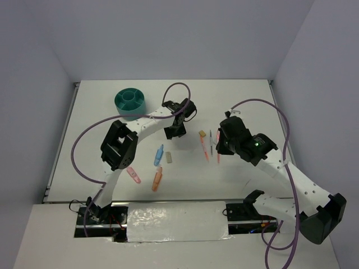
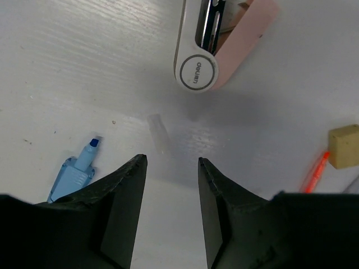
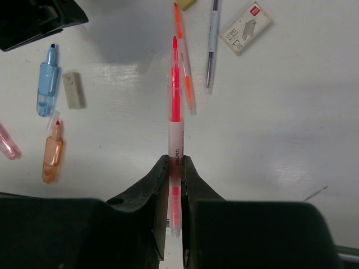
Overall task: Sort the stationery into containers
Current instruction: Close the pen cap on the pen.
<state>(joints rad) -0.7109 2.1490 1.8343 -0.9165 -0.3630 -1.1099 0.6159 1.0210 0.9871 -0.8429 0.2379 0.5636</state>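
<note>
The teal organiser [image 1: 130,102] stands at the far left of the table. My right gripper [image 3: 175,159] is shut on a red-and-white pen [image 3: 175,112], held well above the table, and shows from above [image 1: 221,147] at the middle right. An orange pen [image 3: 185,61] and a dark pen [image 3: 212,45] lie just beyond it. My left gripper [image 2: 171,162] hangs open over bare table, nothing between its fingers, near a white-and-pink "deli" tool [image 2: 207,50]. A blue marker [image 2: 76,171] lies to its left and a tan eraser [image 2: 343,147] to its right.
A grey eraser [image 3: 73,89], an orange marker [image 3: 52,154] and a pink marker [image 3: 7,143] lie at the middle left. A small staples box [image 3: 245,28] sits beyond the pens. Purple cables loop over both arms.
</note>
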